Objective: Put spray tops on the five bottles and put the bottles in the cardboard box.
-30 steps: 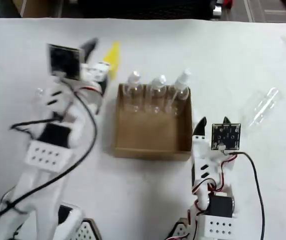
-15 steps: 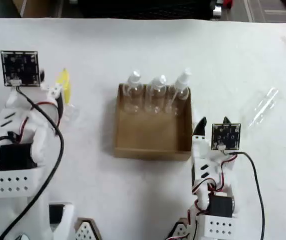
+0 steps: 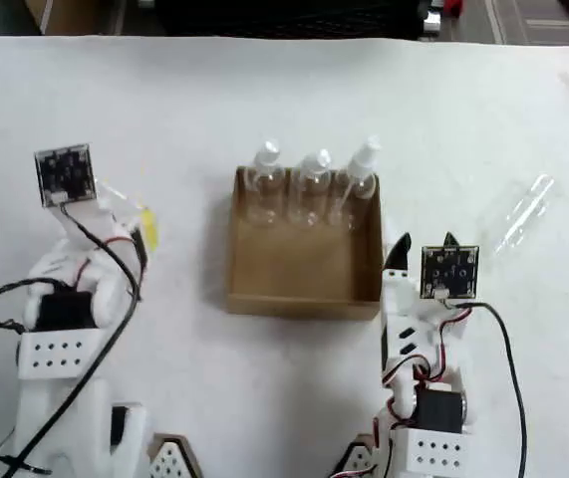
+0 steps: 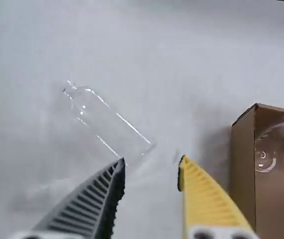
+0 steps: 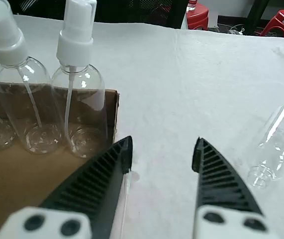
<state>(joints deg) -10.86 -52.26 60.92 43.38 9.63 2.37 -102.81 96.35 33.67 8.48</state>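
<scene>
The cardboard box (image 3: 304, 284) sits mid-table with three clear bottles (image 3: 312, 184) wearing white spray tops upright along its far wall. In the right wrist view two of them (image 5: 79, 94) stand inside the box's corner (image 5: 113, 107). My right gripper (image 5: 161, 148) is open by the box's right side, black fingers empty. A topless clear bottle (image 5: 276, 142) lies on the table to its right (image 3: 523, 212). My left gripper (image 4: 149, 167) is open left of the box, with grey and yellow fingers (image 4: 204, 196). Another topless bottle (image 4: 107, 122) lies just beyond its tips.
White table (image 3: 294, 90) all around. The left arm's body and cables (image 3: 65, 319) fill the near left, the right arm's base (image 3: 428, 428) the near right. Chairs and red stools stand past the far edge.
The left arm swung left, away from the box's far left corner, then drew back toward the near side. The right arm, box and bottles have not moved.
</scene>
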